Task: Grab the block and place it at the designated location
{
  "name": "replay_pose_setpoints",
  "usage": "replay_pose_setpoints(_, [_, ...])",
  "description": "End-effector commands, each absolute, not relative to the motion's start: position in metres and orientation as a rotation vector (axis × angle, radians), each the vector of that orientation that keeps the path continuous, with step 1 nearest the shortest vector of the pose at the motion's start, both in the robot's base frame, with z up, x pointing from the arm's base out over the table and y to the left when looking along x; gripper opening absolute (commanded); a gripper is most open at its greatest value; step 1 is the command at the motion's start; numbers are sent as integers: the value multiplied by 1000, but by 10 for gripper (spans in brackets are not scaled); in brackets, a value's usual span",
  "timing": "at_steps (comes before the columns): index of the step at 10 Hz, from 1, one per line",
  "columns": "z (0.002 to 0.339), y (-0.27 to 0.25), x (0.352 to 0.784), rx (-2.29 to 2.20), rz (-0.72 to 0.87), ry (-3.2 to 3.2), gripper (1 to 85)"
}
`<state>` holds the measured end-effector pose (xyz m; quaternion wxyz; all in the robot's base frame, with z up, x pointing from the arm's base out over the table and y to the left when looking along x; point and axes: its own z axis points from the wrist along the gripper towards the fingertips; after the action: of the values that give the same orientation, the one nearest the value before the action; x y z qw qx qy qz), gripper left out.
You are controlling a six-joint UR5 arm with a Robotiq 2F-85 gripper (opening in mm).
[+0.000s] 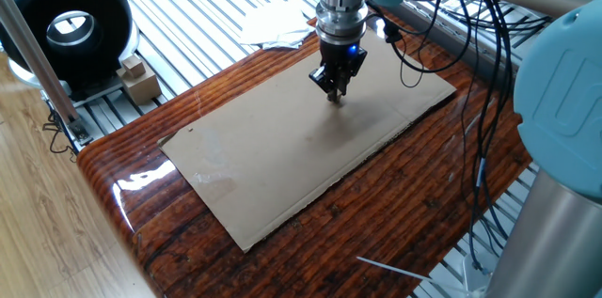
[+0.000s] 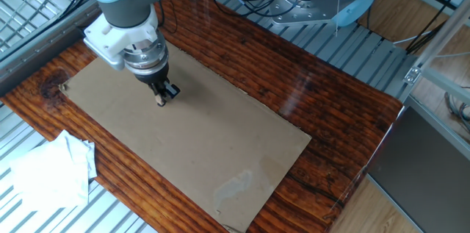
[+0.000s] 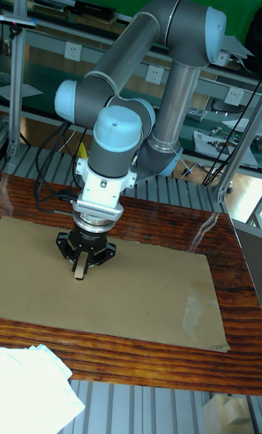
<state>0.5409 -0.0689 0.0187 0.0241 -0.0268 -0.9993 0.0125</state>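
Note:
My gripper [image 1: 334, 97] points straight down over the far part of the tan cardboard sheet [image 1: 282, 166], its tips just above or touching the surface. The fingers are shut on the block [image 3: 78, 275], a tiny tan cube showing at the tips. From the other side the gripper [image 2: 161, 101] stands near the sheet's [image 2: 220, 145] left end. In the tall view the gripper [image 3: 79, 268] is over the sheet's [image 3: 145, 296] left part. The designated location does not show in any view; it may be hidden beneath the gripper.
A white cloth [image 2: 44, 170] lies off the sheet's corner on the slatted frame. A black round device [image 1: 66, 25] and pale stacked wooden blocks [image 1: 138, 77] sit left of the table. Cables [image 1: 470, 54] hang at the far right. A faint smudge [image 2: 235, 185] marks the sheet.

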Motion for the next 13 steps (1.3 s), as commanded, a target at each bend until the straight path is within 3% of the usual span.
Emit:
replay_pose_setpoints(1, [19, -66, 543, -95, 17, -3098, 10])
replay_pose_setpoints(13, [20, -68, 543, -90, 31, -3104, 10])
